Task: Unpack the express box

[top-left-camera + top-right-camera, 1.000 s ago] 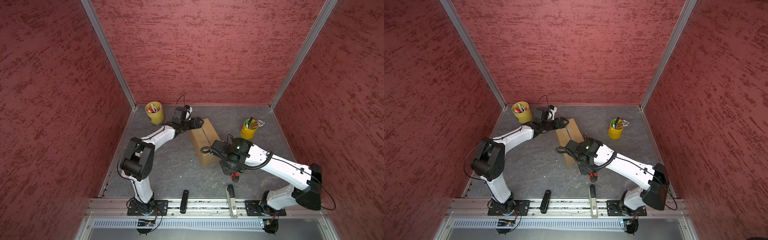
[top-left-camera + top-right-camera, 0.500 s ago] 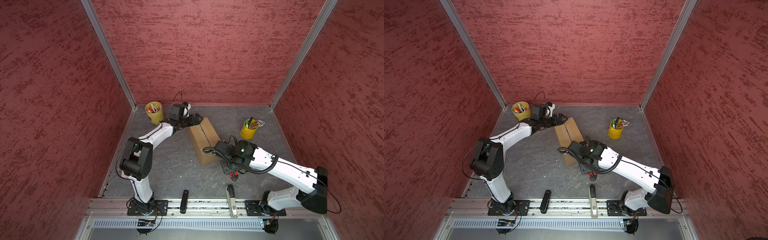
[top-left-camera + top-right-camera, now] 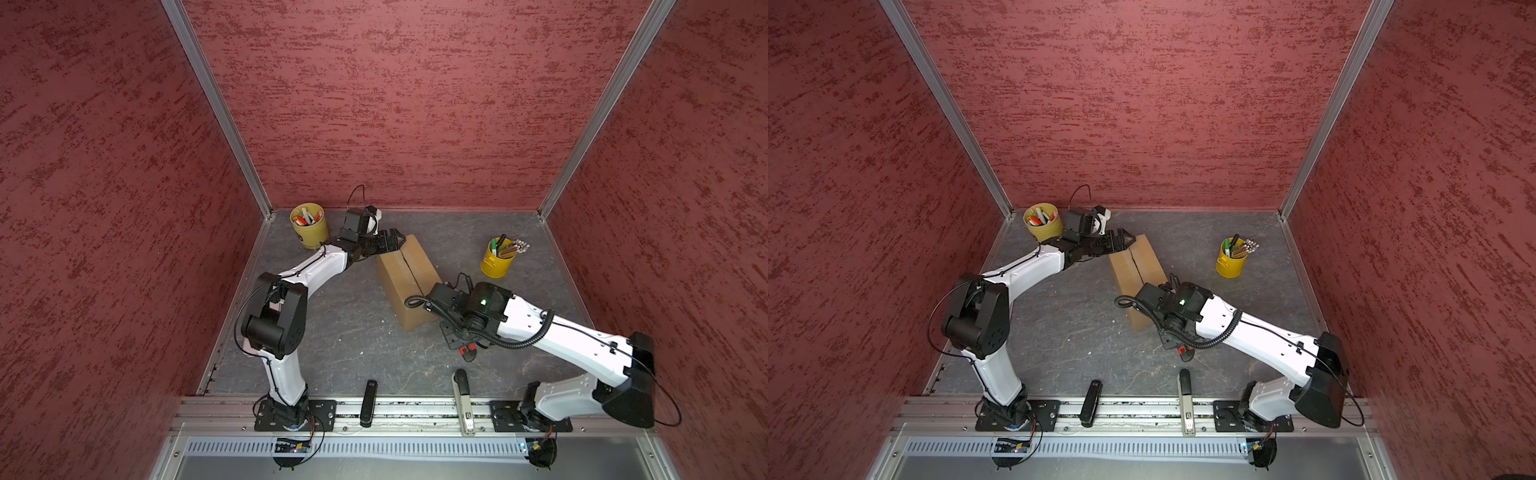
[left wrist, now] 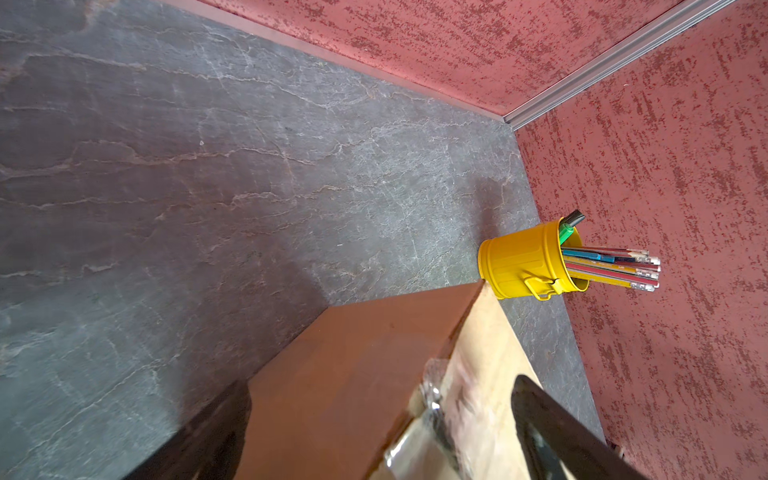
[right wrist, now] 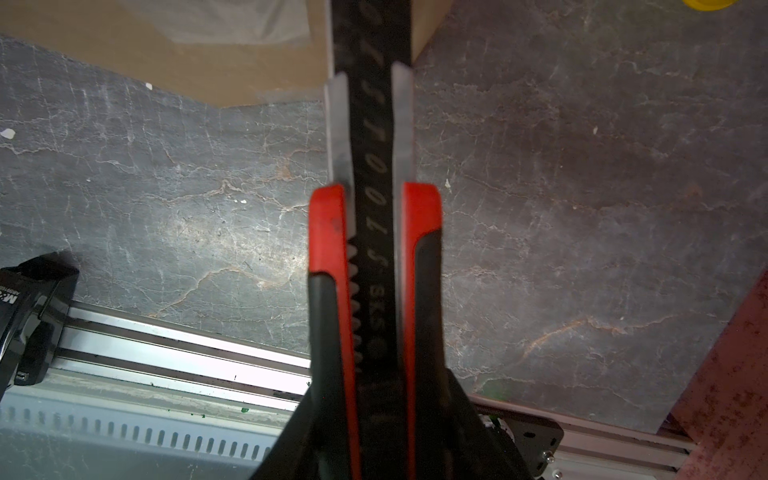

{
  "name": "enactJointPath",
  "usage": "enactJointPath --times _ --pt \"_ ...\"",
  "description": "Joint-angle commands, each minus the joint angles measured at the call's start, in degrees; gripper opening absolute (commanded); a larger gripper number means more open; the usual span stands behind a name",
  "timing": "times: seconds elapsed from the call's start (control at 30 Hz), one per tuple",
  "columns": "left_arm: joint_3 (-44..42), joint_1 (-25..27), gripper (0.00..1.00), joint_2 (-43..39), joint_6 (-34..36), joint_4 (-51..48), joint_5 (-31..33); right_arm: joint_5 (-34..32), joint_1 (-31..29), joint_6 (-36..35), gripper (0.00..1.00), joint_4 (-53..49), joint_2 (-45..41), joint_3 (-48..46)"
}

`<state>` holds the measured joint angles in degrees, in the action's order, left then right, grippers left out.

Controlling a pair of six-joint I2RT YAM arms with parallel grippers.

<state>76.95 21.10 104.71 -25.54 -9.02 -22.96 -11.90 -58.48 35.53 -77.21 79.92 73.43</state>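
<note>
Two top flaps of the express box [image 3: 409, 274] lie flat and meet at a dark centre seam in both top views. I record the carton as closed, with nothing taken out. It stands askew near the middle of the table [image 3: 353, 332], one end toward the far left corner and the other toward the right arm.

Left tool [image 3: 397, 242]: jaws spread wide, set over the far end of the box. In the left wrist view one finger [image 4: 208, 440] sits beside the end face and the other [image 4: 557, 436] above the top panel, with the box's upper edge between them. I cannot confirm that either touches cardboard. Glossy clear tape [image 4: 430, 395] wraps over that edge (crumpled, but unbroken as far as I can see).

Right tool [image 3: 461, 343]: clenched on a red-and-black utility knife [image 5: 374, 216], held at the near end of the box. The blade points toward the near end face, where more tape shows. The tip runs out of frame, so I cannot tell whether it meets the tape.

Assessment: early stage.
- **Done:** cutter in hand, and both arms posted at opposite ends.
- **Outstanding:** slit the seam tape, fold the flaps back and lift out the contents (none visible yet).

A yellow cup of markers [image 3: 309, 226] in the far left corner and a yellow cup of pencils [image 3: 498, 262] to the right stand apart from the work.
</note>
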Motion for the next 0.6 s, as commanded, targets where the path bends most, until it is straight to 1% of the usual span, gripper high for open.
enactJointPath --times 0.0,0.57 --pt "0.7 0.3 0.97 0.7 -0.8 -0.5 -2.0 -2.5 -0.4 -1.5 0.0 4.0 0.4 0.6" --pt "0.8 1.2 0.97 0.7 -1.2 -0.2 -2.1 -3.1 -0.4 -4.2 0.0 5.0 3.0 3.4"
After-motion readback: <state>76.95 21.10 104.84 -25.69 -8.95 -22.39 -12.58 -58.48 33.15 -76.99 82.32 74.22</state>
